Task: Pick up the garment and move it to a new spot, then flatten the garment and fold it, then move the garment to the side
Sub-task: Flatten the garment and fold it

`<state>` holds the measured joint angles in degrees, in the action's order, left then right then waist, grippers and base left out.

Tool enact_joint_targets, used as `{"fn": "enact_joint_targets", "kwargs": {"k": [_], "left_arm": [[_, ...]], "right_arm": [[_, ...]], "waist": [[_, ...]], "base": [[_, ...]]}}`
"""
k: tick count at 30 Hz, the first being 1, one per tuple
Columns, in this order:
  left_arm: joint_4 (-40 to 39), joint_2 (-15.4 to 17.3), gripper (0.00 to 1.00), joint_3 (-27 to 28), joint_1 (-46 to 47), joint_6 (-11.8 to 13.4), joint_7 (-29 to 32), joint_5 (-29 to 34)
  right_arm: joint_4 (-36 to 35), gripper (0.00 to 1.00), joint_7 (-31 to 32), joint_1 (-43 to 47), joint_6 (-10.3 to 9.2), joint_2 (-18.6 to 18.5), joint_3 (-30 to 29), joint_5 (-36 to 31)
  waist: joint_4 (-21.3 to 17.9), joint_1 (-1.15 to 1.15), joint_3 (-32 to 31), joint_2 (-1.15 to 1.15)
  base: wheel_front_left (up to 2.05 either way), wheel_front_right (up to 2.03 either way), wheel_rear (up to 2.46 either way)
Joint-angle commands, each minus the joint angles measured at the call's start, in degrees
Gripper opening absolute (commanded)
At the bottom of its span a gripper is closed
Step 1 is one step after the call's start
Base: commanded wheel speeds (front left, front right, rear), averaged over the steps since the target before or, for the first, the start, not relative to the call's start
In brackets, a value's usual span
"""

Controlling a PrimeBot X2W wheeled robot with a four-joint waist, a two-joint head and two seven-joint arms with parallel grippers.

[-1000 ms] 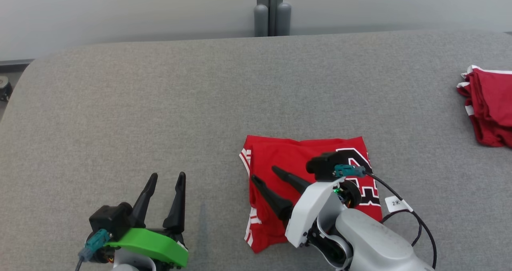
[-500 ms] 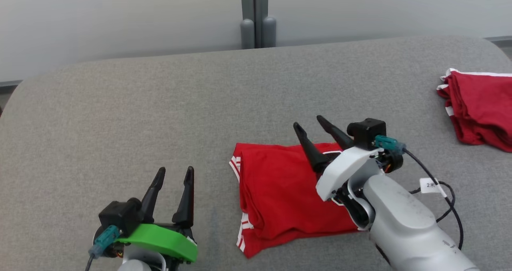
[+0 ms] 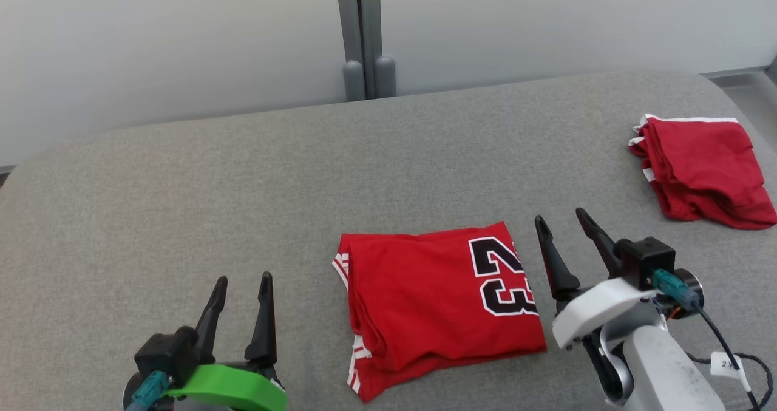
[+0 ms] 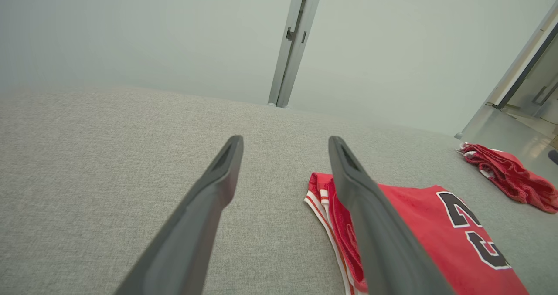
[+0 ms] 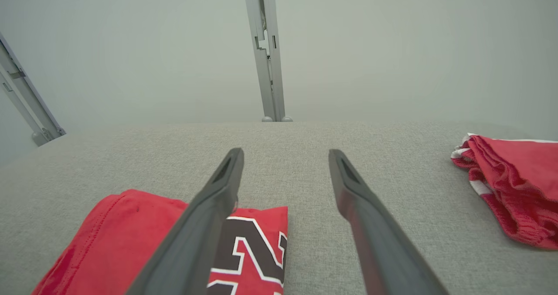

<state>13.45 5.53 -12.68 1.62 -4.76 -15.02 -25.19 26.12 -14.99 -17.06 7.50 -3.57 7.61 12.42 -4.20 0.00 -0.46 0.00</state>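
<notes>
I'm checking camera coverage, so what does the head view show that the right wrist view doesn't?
Head view, not right wrist: the open left claw and the whole folded red jersey numbered 23. Right wrist, not head: a slanted grey metal post at far left. Both: that jersey, the second folded red garment, the grey fabric surface.

The right gripper (image 5: 285,152) has its two dark fingers spread apart with nothing between them. The folded red garment (image 5: 109,234) lies flat on the grey padded surface (image 5: 130,155) at lower left. Its black number print (image 5: 255,247) is partly hidden by one finger; contact cannot be confirmed. A second red garment (image 5: 514,190) lies bunched at far right, well apart. A grey post (image 5: 266,55) stands against the pale wall behind.
</notes>
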Motion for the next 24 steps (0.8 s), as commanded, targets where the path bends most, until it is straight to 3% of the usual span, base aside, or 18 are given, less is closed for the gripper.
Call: {"fn": "enact_joint_targets", "kwargs": {"k": [1,5,10,24], "left_arm": [[0.0,-0.4,1.0,0.9,-1.3,-0.2,-0.2,0.3],[-0.3,-0.9,1.0,2.8,-3.2,-0.4,-0.2,2.0],[-0.7,-1.5,1.0,4.2,-5.1,-0.9,-0.2,4.2],[-1.0,-2.4,1.0,6.6,-6.8,-1.8,-0.2,6.0]], "right_arm": [[-1.3,1.0,-0.2,1.8,-0.04,0.3,-1.0,-0.7],[-5.2,1.0,-0.2,6.1,-0.04,0.5,-4.4,-3.5],[-8.7,1.0,-0.2,10.5,-0.04,0.6,-6.1,-1.6],[-9.4,1.0,-0.3,12.7,-0.04,0.6,-6.6,-1.4]], "waist": [[-0.1,0.0,-0.1,0.0],[0.0,0.0,-0.3,0.0],[0.4,0.0,-0.4,0.0],[1.2,0.0,-0.3,0.0]], "base": [[0.0,0.0,0.0],[0.0,0.0,0.0],[0.0,0.0,0.0],[0.0,0.0,0.0]]}}
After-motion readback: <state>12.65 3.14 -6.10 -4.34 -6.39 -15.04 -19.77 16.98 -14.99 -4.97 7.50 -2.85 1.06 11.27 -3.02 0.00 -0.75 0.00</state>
